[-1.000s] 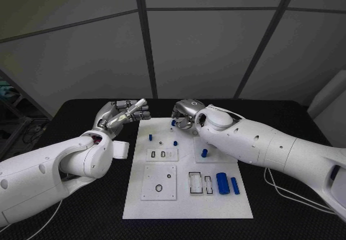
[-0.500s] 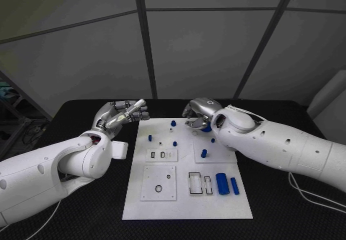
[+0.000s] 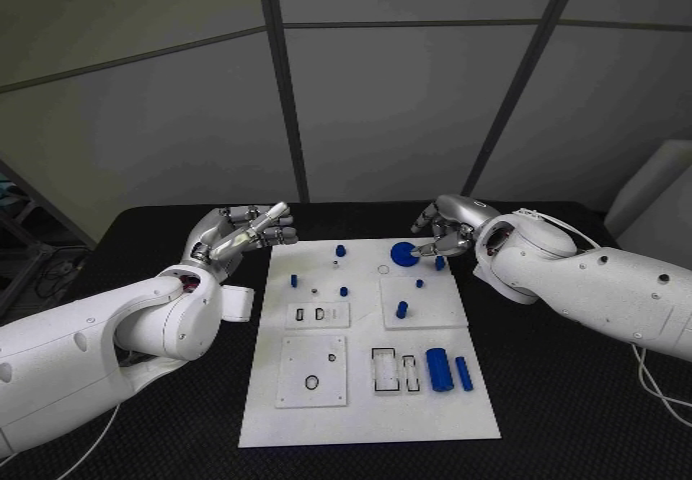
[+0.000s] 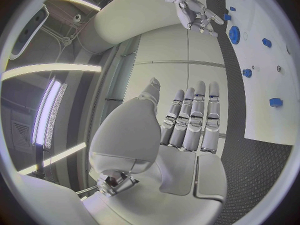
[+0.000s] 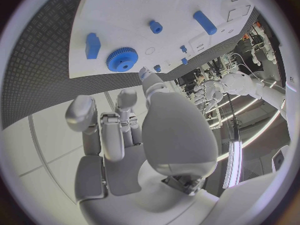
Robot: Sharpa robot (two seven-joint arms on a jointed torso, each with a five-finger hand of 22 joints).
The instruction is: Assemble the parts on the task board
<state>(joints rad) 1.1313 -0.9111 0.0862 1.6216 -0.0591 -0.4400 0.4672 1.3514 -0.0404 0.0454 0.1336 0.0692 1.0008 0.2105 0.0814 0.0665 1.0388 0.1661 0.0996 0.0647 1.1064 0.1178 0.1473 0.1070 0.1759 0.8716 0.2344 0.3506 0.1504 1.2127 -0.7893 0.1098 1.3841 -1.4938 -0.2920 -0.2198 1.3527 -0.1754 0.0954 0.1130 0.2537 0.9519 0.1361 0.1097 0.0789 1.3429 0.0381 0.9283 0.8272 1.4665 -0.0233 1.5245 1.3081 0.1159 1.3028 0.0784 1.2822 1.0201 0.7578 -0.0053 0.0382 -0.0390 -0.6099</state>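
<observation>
The white task board lies in the middle of the black table. A blue gear lies flat near its far right corner, with a small blue block beside it. My right hand hovers just right of the gear, fingers curled, holding nothing. The right wrist view has the gear and block beyond the fingertips, apart from them. My left hand is raised off the board's far left corner; its fingers are stretched out and hold nothing. The left wrist view also catches the right hand near the gear.
Small blue pegs stand on the board's far half. A thick blue cylinder and a thin blue rod lie at its near right, beside black-outlined slots. A black ring lies on the near left plate.
My right hand has drawn back to the right from over the board's far end, and the blue gear it covered now lies bare on the board. The left hand has hardly moved.
</observation>
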